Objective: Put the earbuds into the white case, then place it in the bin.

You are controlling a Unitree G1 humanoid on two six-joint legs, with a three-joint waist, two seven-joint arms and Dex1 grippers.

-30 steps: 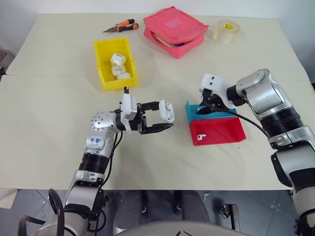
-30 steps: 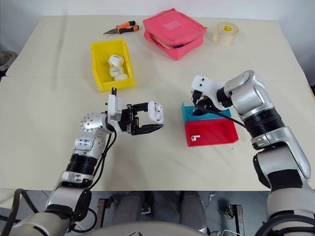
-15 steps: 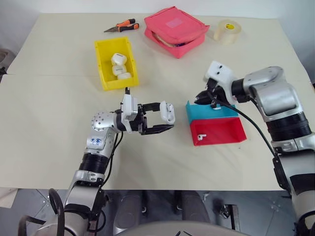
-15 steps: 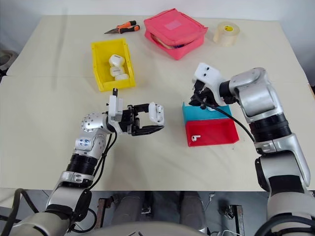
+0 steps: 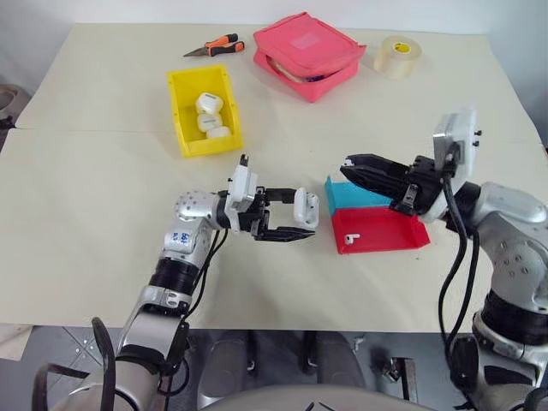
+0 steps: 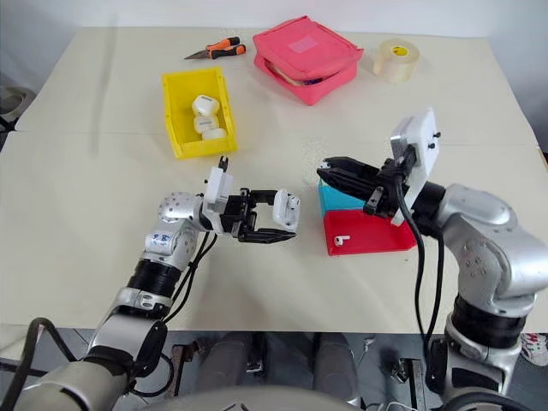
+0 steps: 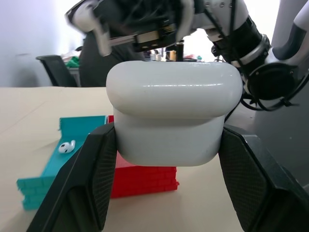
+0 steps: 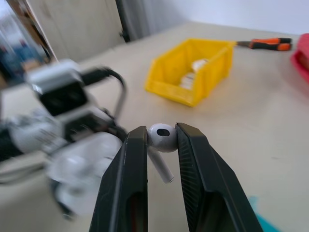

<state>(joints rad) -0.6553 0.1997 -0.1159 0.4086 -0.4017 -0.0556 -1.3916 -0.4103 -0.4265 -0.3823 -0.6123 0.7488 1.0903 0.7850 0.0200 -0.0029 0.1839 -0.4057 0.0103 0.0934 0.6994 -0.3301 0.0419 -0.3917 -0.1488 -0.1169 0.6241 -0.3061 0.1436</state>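
One earbud (image 8: pixel 161 137) shows pinched in the right end effector (image 8: pixel 161 145) up close.

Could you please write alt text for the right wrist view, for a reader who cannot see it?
The right claw pinches a white earbud between its two black fingers. Beyond it, blurred, the left claw holds the white case, and the yellow bin stands farther back on the table.
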